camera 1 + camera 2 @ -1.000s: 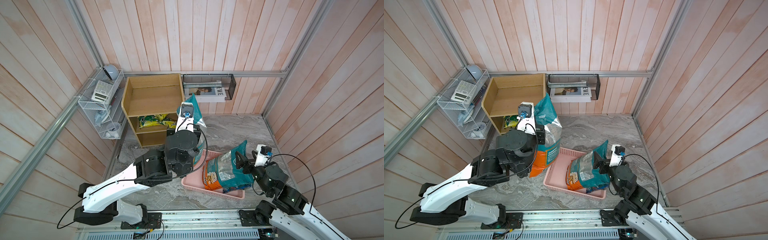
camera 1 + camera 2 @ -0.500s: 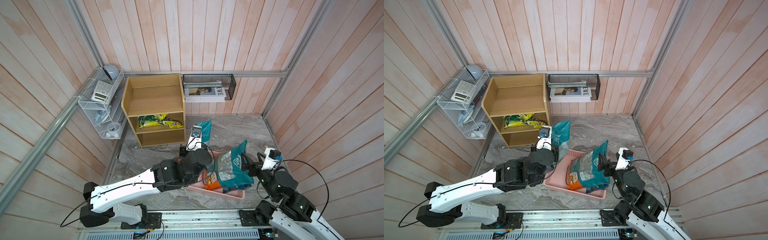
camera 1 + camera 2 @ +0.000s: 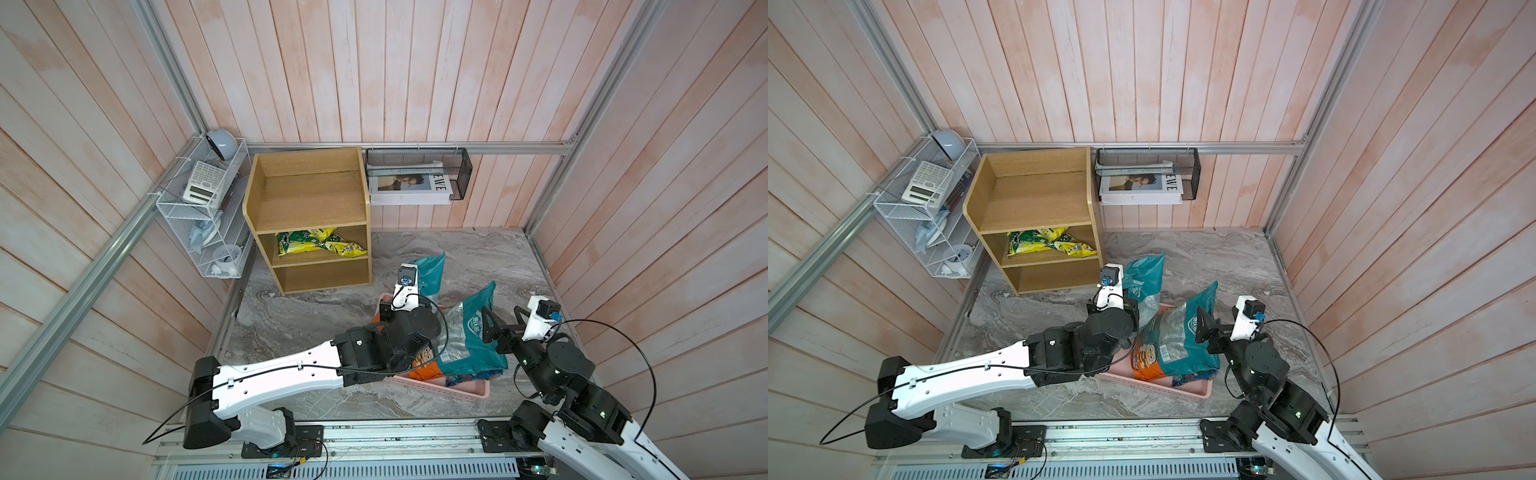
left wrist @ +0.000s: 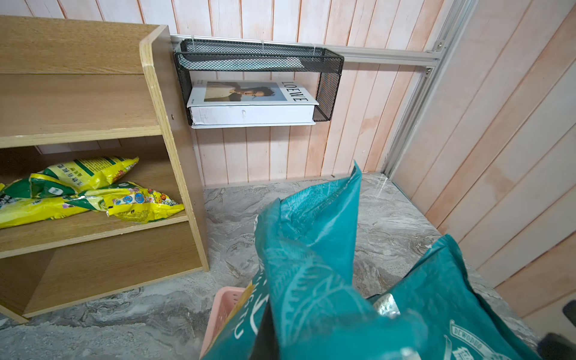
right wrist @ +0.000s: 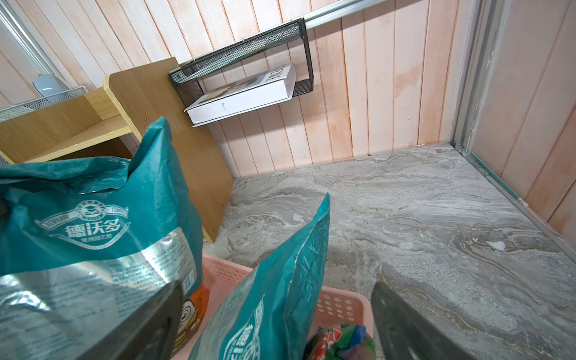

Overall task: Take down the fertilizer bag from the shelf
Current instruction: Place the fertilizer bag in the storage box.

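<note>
My left gripper (image 3: 415, 293) (image 3: 1125, 293) is shut on the top of a teal fertilizer bag (image 3: 430, 270) (image 3: 1144, 276) (image 4: 311, 274) (image 5: 93, 237). The bag hangs upright over the far left corner of the pink basket (image 3: 465, 388) (image 3: 1183, 390) (image 4: 223, 308); it hides my fingers. The oak shelf (image 3: 307, 195) (image 3: 1034, 199) (image 4: 78, 103) stands behind, its top tier bare. A second teal bag (image 3: 473, 332) (image 3: 1183, 336) (image 5: 280, 296) leans in the basket, between the jaws of my open right gripper (image 3: 500, 324) (image 5: 274, 327).
Yellow-green bags (image 3: 320, 245) (image 4: 78, 193) lie on the shelf's middle tier. A black mesh basket (image 3: 415, 174) with a white book hangs on the back wall. A white wire rack (image 3: 203, 208) hangs left of the shelf. A small colourful packet (image 5: 339, 343) lies in the pink basket.
My left arm has come down and away from the shelf with the teal bag, to the pink basket. My right arm has drawn back a little to the right, still open.
</note>
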Robot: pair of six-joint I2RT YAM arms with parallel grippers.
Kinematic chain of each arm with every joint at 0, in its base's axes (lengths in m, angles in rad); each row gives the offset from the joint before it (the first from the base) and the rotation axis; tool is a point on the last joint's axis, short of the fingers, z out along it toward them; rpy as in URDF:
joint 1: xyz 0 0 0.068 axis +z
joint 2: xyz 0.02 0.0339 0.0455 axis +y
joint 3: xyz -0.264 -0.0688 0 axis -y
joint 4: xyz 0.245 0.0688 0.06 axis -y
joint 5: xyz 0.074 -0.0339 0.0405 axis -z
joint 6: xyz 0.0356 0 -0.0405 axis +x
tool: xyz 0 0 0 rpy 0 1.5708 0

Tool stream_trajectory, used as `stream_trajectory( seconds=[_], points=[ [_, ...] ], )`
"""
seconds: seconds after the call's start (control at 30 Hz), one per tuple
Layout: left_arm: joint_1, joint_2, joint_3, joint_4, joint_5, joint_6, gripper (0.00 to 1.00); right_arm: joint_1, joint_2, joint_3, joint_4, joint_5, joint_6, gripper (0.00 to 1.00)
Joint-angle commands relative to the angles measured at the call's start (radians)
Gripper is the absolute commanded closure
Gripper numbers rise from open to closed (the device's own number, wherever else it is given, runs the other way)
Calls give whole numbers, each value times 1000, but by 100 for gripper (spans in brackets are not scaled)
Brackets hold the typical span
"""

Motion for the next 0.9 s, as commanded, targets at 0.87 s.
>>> stream_trajectory(
  seconds=[0.87],
  points=[
    [5,111,-230,552,-17,-304,100,-1,-28,-4,-10,6,-4,2]
  ],
)
